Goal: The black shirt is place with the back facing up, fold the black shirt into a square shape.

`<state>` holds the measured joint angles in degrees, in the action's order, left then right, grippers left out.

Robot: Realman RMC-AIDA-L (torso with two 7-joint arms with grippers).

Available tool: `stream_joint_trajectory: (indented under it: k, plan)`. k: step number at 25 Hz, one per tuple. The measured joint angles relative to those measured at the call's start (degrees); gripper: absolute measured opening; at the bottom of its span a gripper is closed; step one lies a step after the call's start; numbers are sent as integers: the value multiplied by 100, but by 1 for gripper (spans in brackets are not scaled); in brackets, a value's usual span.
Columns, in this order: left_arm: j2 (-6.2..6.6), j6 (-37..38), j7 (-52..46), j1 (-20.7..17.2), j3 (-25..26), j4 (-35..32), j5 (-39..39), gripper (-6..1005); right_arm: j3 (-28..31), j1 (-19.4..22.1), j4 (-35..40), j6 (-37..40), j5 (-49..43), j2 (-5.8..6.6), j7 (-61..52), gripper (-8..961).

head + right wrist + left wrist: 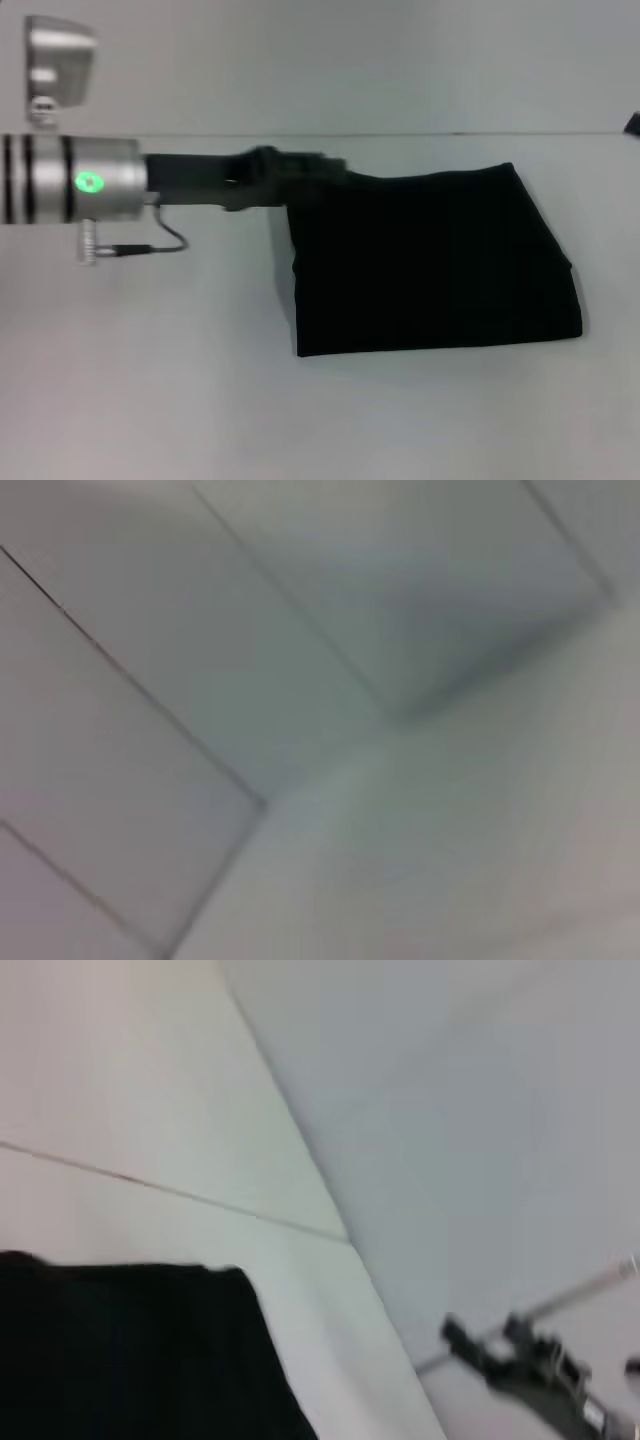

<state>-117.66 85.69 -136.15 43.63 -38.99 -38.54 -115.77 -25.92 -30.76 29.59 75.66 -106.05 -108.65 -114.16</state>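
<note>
1. The black shirt [435, 265], a plain soft-fabric garment, lies folded into a compact, roughly four-sided block on the pale grey table [200, 400], a little to the right of the middle of the head view.
2. Its long axis runs left to right across the table. The near edge is straight and nearly level. The far edge slopes slightly, higher at the right corner.
3. The right side slants outward toward the near right corner, so the block is wider at the near edge than at the far one.
4. No neckline, sleeves or lettering can be made out, so which way the collar points cannot be told.
5. The left arm [90, 180], a silver cylinder with black bands and a green light, reaches in from the left, level with the far edge of the shirt.
6. The left gripper [300, 175], black and slender, sits at the far left corner of the fabric. It merges with the dark cloth there, so whether it touches or holds the cloth, and whether its pincer is wide or narrow, cannot be told.
7. A thin grey cable [150, 240] loops below the arm's wrist.
8. The left wrist view shows a corner of the black shirt [130, 1350] on the pale surface, and the dark right gripper [530, 1365] farther off.
9. The right gripper is not seen in its own wrist view. The right wrist view shows only blurred pale surfaces.
</note>
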Motion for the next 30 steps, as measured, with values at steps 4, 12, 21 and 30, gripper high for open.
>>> stream_joint_trajectory:
  k: [4,12,21,30]
  plan:
    - [127,277,-607,-100,433,-287,-406,655,-362,-506,13,84,-1204,406,-1917,947]
    - [267,760,-1068,107,562,-287,-1458,752,-681,-1226,751,808,-2652,561,-3300,947]
    - [120,15,-1308,-94,515,782,-1494,733,-653,-1440,1190,1009,-2892,523,-3599,947]
    - [-105,-884,-1225,-287,57,1220,-1494,659,-650,-1501,1209,961,-2895,514,-3606,947]
